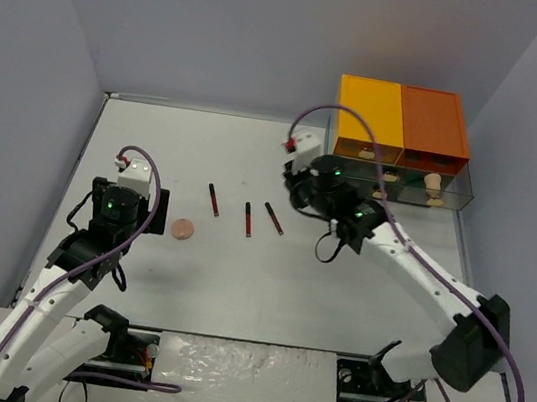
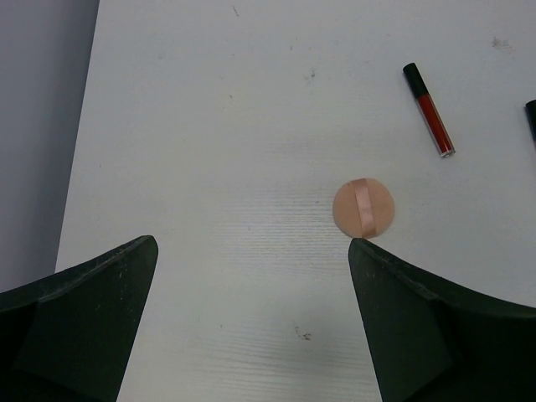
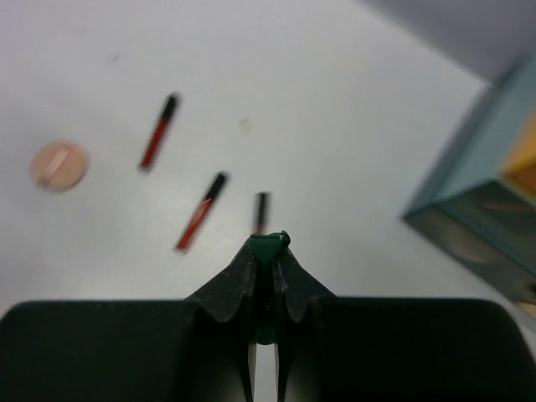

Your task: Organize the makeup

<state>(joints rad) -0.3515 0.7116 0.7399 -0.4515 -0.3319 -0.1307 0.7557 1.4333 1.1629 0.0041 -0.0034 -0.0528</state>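
green disc (image 3: 272,240) pinched in right hand (image 3: 268,249) | left hand (image 2: 253,244) spread wide, holding nothing

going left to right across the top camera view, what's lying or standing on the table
round peach powder puff → first red lip gloss tube → second red lip gloss tube → third red lip gloss tube → yellow-and-orange-topped drawer unit
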